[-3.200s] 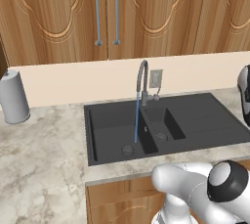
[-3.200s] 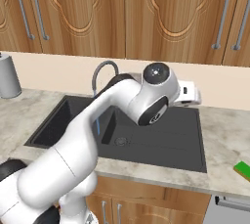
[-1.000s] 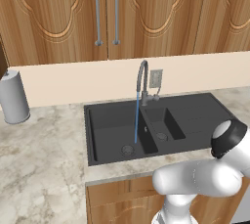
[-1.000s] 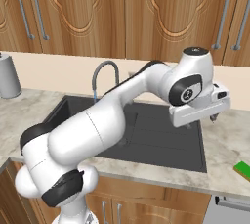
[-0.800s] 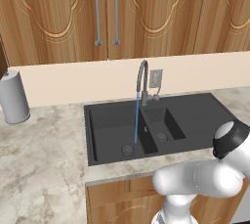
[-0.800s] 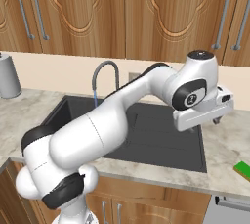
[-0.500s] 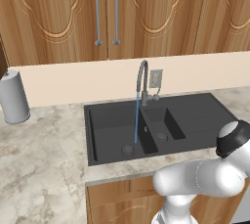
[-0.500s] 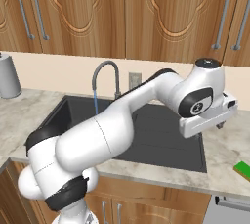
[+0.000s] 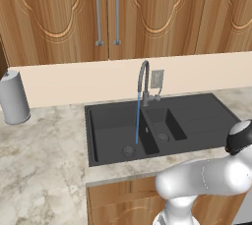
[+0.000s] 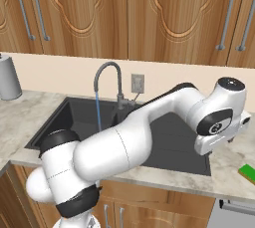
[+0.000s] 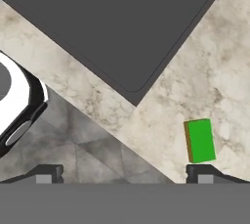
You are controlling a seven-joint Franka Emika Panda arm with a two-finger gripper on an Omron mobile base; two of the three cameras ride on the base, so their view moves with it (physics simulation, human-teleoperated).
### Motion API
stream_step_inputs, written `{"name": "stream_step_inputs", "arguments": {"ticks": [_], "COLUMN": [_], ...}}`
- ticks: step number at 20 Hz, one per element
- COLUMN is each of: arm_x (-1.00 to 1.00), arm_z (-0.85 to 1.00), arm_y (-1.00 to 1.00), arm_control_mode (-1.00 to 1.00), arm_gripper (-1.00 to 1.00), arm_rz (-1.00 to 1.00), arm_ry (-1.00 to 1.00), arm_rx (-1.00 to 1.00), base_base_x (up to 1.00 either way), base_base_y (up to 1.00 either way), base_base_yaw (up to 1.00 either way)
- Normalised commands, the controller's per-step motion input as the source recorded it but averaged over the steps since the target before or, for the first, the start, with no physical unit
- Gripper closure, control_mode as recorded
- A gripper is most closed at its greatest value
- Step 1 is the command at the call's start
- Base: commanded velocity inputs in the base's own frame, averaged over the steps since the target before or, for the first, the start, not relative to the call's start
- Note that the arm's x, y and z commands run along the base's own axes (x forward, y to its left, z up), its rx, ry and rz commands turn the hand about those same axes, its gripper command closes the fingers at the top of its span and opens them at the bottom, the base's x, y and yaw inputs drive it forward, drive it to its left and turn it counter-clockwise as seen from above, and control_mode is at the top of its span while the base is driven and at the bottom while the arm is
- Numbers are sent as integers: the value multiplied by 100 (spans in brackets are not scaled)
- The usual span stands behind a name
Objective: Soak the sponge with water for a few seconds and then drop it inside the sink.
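One sponge on the counter, claw wide and empty above it

I count a single sponge, lying flat on the marble counter near the sink corner, its long axis running roughly up-down in my hand view with the brown-yellow layer along its left edge. My gripper has its fingers spread wide, holding nothing, one fingertip just below the sponge. One water stream falls from the one faucet into the large basin.
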Motion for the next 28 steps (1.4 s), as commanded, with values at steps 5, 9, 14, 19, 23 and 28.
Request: {"name": "stream_step_inputs", "arguments": {"ticks": [5, 9, 14, 19, 23, 28], "arm_x": [0, 0, 7, 27, 40, 21], "arm_z": [-13, -8, -29, -41, -31, -9], "arm_y": [-22, -23, -19, -1, -1, -10], "arm_control_mode": [-100, -100, -100, -100, -100, -100], "arm_gripper": [-100, -100, -100, -100, -100, -100], "arm_rz": [1, 0, 0, 0, -1, -5], "arm_ry": [0, 0, 0, 0, 3, 12], "arm_rx": [0, 0, 0, 0, 0, 0], "base_base_x": [0, 0, 0, 0, 0, 0], "base_base_y": [0, 0, 0, 0, 0, 0], "base_base_yaw": [0, 0, 0, 0, 0, 0]}}
